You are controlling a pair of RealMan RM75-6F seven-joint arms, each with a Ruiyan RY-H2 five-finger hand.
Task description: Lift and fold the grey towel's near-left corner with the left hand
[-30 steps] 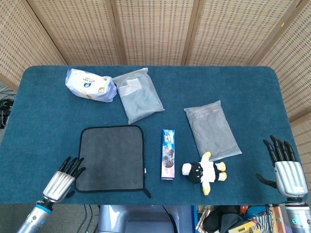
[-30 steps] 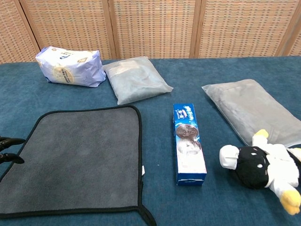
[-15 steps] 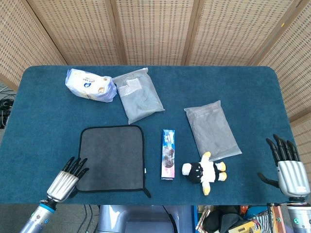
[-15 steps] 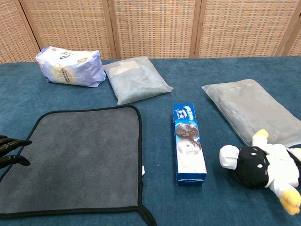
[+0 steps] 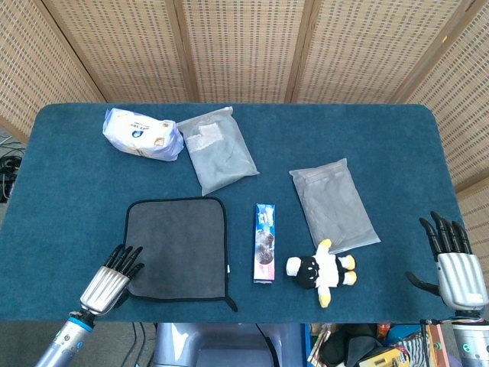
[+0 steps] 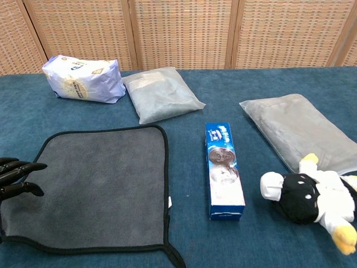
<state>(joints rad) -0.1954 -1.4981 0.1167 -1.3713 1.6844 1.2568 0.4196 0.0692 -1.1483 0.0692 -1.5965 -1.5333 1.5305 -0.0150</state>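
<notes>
Towel (image 5: 177, 248) limp and light, likely to drape, best pinched at bound near-left corner under spread, empty left hand (image 5: 114, 280); right hand (image 5: 454, 264) also splayed, idle.

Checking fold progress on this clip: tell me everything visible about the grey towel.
The grey towel is a roughly square, soft-looking dark grey cloth with black edging, lying flat on the blue table. A small white tag shows on its right edge. The left hand lies over its near-left corner, fingers spread.
</notes>
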